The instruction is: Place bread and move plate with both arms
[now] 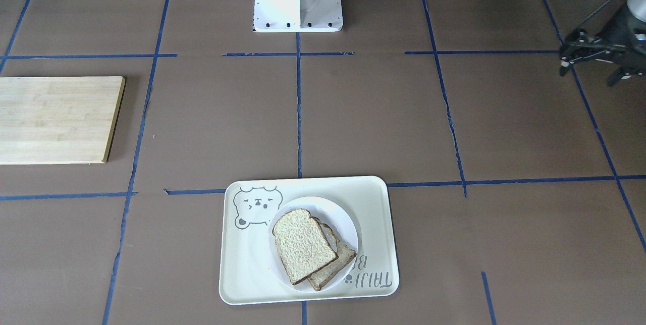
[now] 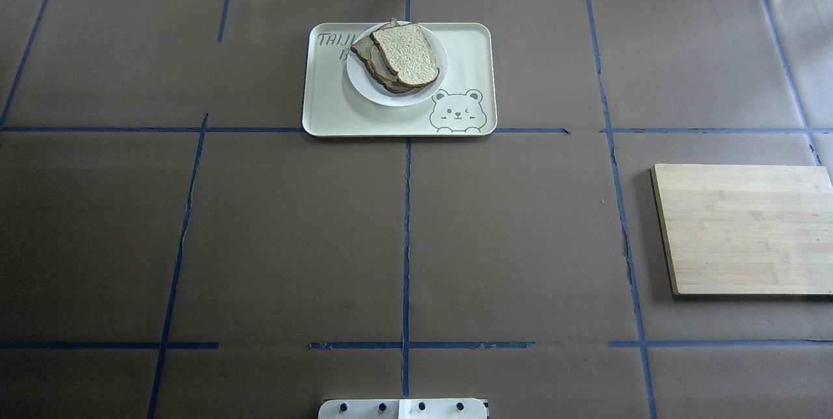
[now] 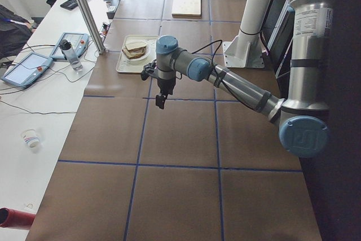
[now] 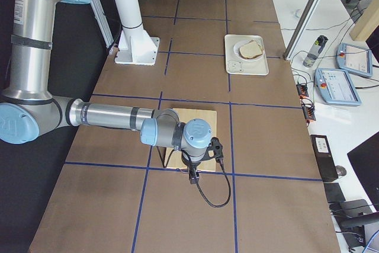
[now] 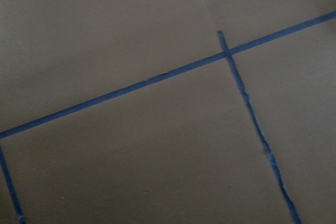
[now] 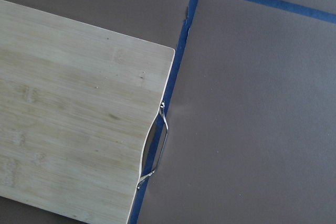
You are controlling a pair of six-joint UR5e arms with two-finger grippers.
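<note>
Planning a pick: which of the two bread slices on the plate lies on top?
The pale slice with its whole face showing; the darker slice beneath is mostly covered, only an edge peeking out.

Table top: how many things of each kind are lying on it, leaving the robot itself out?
Bread slices: 2
White plate: 1
Cream tray: 1
Wooden board: 1
Total: 5
</note>
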